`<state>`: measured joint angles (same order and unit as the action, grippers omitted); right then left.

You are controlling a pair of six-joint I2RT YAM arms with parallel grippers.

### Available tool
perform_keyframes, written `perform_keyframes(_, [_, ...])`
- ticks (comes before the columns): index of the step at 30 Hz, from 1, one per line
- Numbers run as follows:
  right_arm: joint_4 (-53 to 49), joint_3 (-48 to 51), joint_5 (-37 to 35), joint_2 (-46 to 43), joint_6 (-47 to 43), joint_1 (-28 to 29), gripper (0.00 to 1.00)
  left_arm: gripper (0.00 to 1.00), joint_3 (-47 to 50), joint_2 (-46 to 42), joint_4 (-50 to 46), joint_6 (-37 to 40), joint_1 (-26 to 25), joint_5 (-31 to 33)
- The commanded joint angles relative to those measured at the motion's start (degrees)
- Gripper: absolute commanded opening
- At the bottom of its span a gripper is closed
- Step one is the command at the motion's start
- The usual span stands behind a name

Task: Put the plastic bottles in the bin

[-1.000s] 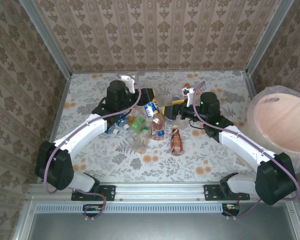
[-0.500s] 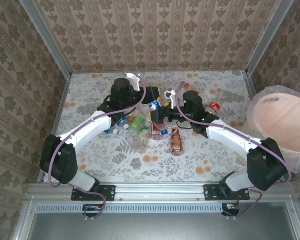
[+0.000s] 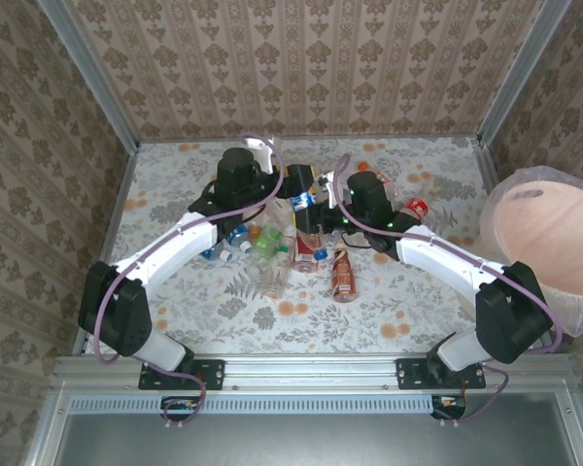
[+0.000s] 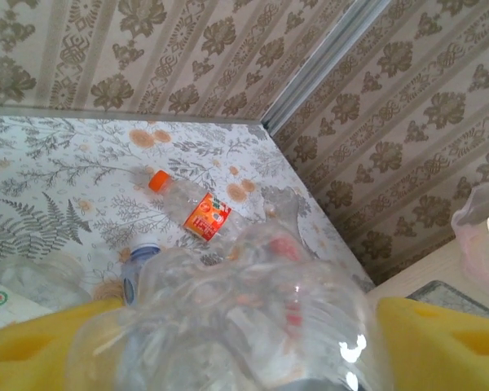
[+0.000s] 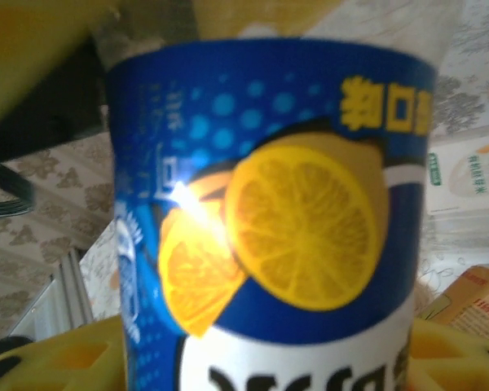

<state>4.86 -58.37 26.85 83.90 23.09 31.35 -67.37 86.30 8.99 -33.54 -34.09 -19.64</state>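
Right wrist view: I find the right gripper (image 5: 257,354) closing on the blue-labelled bottle (image 5: 269,187), with its yellow pads (image 5: 53,358) against the label on both sides, so I judge the grasp step to be in hand. The left gripper (image 4: 236,346) has a clear crushed bottle (image 4: 244,301) between widely set pads (whether they press it, or whether it is the same bottle, I cannot tell). Next move, in my judgement: lift clear of the bottle pile (image 3: 272,248) mid-table and carry rightward to the bin (image 3: 544,243), which stands at the right edge of the table (image 3: 418,311).
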Motion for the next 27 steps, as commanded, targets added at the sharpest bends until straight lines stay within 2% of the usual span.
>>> perform_keyframes(1, [-3.5, -1.14, -4.13, -2.36, -1.27, -0.6, 0.54, 0.97, -3.25, -0.84, -0.29, -1.82, 0.15, -1.37])
perform_keyframes(2, [-4.11, -1.05, -4.83, -2.74, -1.25, -1.02, 0.53, 1.0, -3.69, -1.2, -1.1, -1.67, 0.23, -1.25])
perform_keyframes(6, [-9.32, -1.57, -8.82, -5.48, -1.37, -3.97, 0.5, 1.0, -4.23, -3.91, -4.32, -1.86, 0.99, 2.3])
perform_keyframes(13, [-19.83, -4.17, -14.95, -12.77, -3.92, -10.76, 0.48, 1.0, 1.33, -10.95, -7.82, -0.67, 2.57, 14.95])
perform_keyframes(19, [-28.36, -11.32, -19.73, -19.54, -11.53, -15.88, 0.45, 1.0, 7.77, -15.63, -7.19, 0.28, 4.35, 21.45])
perform_keyframes(27, [-35.21, -23.77, -27.22, -23.24, -17.99, -25.75, 0.45, 1.0, 11.89, -18.3, -5.02, -1.09, 5.51, 23.91])
